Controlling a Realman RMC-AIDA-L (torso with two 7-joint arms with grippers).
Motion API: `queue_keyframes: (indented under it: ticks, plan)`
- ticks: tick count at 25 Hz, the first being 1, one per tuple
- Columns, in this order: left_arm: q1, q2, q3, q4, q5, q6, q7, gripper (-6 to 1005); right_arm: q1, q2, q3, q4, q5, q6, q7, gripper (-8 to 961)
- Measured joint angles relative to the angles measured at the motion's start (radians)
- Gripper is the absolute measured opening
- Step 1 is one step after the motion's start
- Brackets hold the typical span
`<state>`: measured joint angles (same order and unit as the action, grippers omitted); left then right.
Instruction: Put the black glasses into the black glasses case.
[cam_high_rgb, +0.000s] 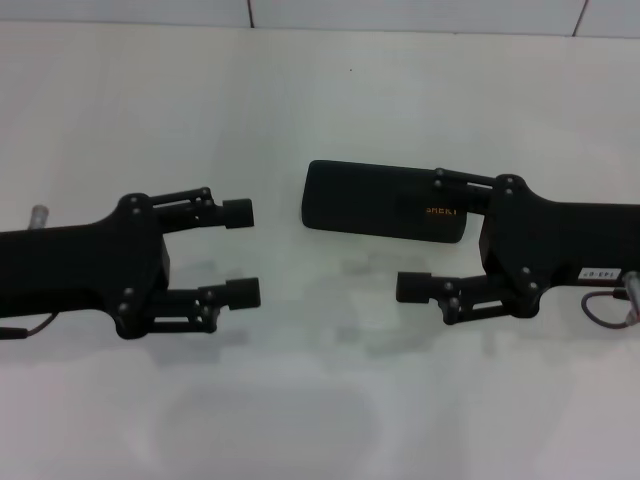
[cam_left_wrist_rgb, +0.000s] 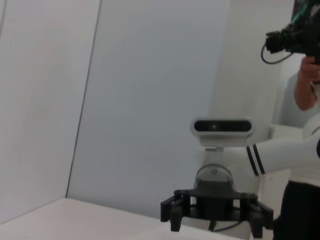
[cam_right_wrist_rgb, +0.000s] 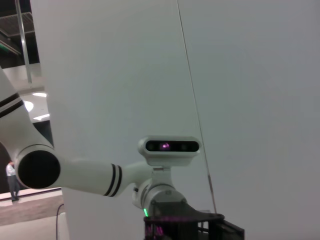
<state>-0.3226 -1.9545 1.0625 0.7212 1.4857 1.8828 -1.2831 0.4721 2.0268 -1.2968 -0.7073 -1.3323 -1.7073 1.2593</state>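
The right pincer (cam_high_rgb: 425, 232) hangs with its fingers apart, the far finger over the closed black glasses case (cam_high_rgb: 383, 201) on the white tabletop (cam_high_rgb: 300, 90). The left pincer (cam_high_rgb: 241, 252), also apart, hovers nearby. The glasses are not visible.

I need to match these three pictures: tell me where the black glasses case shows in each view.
Head view: the black glasses case lies shut on the white table, right of centre, its right end hidden behind the right hand.
Left wrist view: not in it.
Right wrist view: not in it.
Shared landmark: the right hand, seen across the table in the left wrist view; the left hand is open.
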Motion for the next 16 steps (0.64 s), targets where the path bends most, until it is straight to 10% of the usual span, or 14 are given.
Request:
queue_keyframes:
  ticks: [16]
  plan:
    - [0.003, -0.016, -0.015, -0.040, 0.025, -0.006, 0.048, 791, -0.017, -0.002, -0.001, 0.037, 0.001, -0.032, -0.027, 879]
